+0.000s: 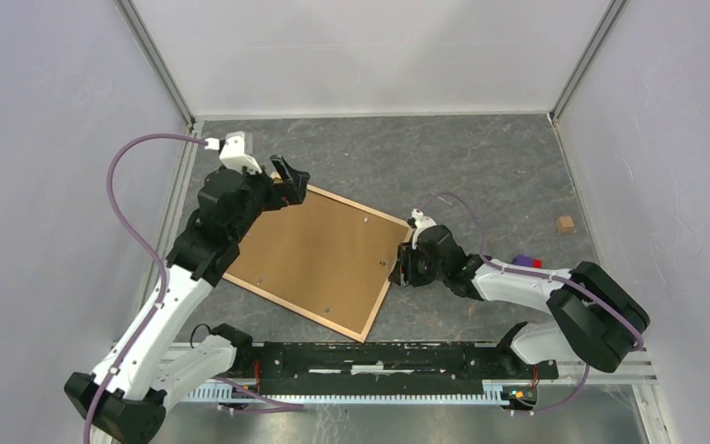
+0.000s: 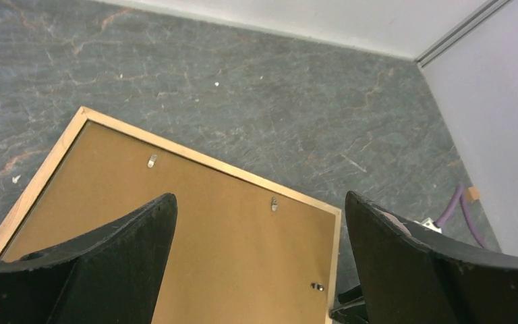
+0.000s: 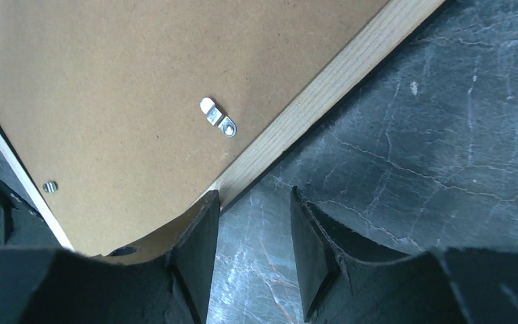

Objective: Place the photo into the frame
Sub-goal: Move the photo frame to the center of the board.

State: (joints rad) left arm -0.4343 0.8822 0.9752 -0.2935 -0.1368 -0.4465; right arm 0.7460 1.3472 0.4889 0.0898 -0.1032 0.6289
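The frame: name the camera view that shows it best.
Top external. It shows nearly the whole frame, back side up with the backing board in it. The left wrist view shows only one end of the frame; the right wrist view shows a short stretch of rail up close.

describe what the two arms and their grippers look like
Both the left arm and right arm have white links joined by bulky black joints. A purple cable loops along each. The left gripper and right gripper carry black, curved fingers that taper to blunt tips.
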